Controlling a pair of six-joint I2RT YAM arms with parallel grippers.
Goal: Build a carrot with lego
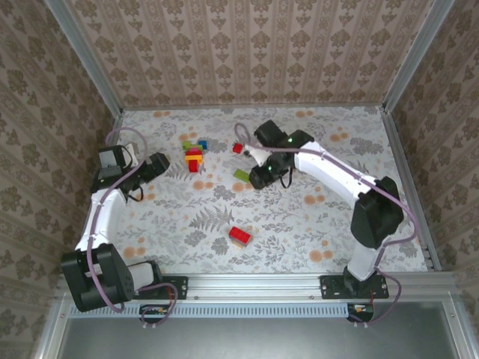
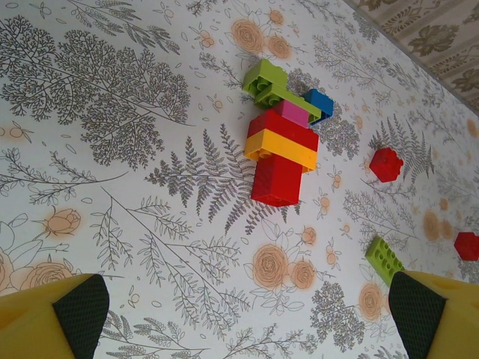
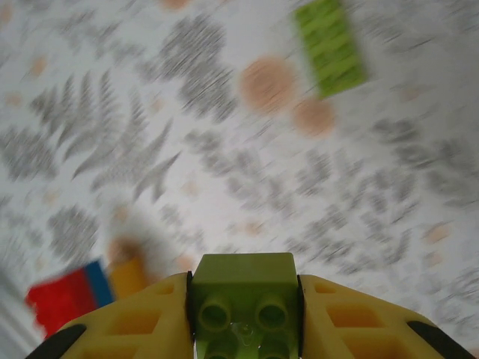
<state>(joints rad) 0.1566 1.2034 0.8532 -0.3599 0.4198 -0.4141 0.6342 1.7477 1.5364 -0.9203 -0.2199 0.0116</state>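
A joined lego cluster [image 2: 281, 148] lies flat on the table: green, blue and magenta bricks at its far end, then red, yellow and red. From above, the cluster [image 1: 194, 154] sits right of my left gripper [image 1: 159, 164]. That gripper [image 2: 251, 321] is open wide over bare cloth, short of the cluster. My right gripper [image 3: 243, 329] is shut on a light green brick [image 3: 241, 280], studs toward the camera. It hovers at mid-table [image 1: 260, 176] beside a flat green brick [image 1: 242, 176], seen blurred [image 3: 329, 46].
A loose red brick [image 1: 237, 148] lies right of the cluster. A red, blue and orange piece [image 1: 239, 235] rests nearer the front edge. Another red brick [image 2: 467, 245] sits under my right arm. Patterned walls enclose the flowered table [image 1: 322, 224].
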